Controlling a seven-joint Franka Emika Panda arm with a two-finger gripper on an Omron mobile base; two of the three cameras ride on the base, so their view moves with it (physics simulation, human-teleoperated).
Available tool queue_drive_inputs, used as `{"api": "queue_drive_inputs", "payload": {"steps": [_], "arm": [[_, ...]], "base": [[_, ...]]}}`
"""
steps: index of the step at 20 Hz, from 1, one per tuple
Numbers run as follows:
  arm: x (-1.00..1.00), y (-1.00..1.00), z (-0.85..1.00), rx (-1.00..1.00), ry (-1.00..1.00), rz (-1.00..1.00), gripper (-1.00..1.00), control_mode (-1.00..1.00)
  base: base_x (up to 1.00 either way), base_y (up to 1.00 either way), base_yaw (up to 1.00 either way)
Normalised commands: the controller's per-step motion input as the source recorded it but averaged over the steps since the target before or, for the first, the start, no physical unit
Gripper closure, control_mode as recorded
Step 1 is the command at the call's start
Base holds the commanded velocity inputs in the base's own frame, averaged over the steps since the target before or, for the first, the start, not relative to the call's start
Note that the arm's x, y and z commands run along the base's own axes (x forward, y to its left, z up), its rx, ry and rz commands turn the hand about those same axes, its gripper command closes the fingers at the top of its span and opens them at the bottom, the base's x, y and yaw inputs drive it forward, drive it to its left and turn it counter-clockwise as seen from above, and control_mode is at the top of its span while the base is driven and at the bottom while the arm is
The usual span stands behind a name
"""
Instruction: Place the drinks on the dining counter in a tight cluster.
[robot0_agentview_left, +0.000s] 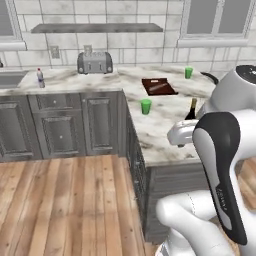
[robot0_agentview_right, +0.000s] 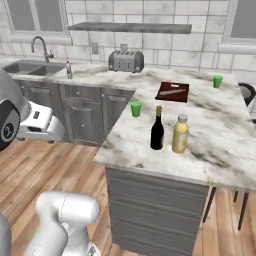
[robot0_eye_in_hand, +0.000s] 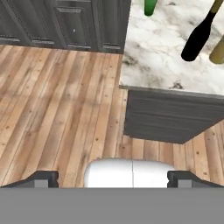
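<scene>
Wine bottle (robot0_agentview_right: 157, 130) beside yellow bottle (robot0_agentview_right: 180, 134) — marble dining counter (robot0_agentview_right: 220, 145), wood floor (robot0_agentview_right: 35, 165).

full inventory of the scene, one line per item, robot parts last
wine bottle: 1, dark with gold top, dining counter near its front, beside the yellow bottle
yellow bottle: 1, yellow with pale cap, right of the wine bottle
small bottle: 1, clear with red cap, back counter by the sink
green cups: 2, one at the dining counter's left edge, one far back
cutting board: 1, dark brown, dining counter's far half
toaster: 1, silver, back counter
gripper: 1, dark tips, open, over the wood floor
</scene>
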Motion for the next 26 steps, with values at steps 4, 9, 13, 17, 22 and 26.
{"api": "queue_drive_inputs", "payload": {"steps": [4,9,13,17,22,26], "arm": [[0.00,0.00,0.00,0.00,0.00,0.00,-1.00,1.00],[0.00,0.00,0.00,0.00,0.00,0.00,-1.00,1.00],[0.00,0.00,0.00,0.00,0.00,0.00,-1.00,1.00],[0.00,0.00,0.00,0.00,0.00,0.00,-1.00,1.00],[0.00,0.00,0.00,0.00,0.00,0.00,-1.00,1.00],[0.00,0.00,0.00,0.00,0.00,0.00,-1.00,1.00]], "base": [[0.29,1.00,-0.29],[0.71,1.00,-0.26],[0.92,1.00,-0.22],[0.99,1.00,-0.18],[1.00,1.00,-0.18],[1.00,0.84,-0.09]]}}
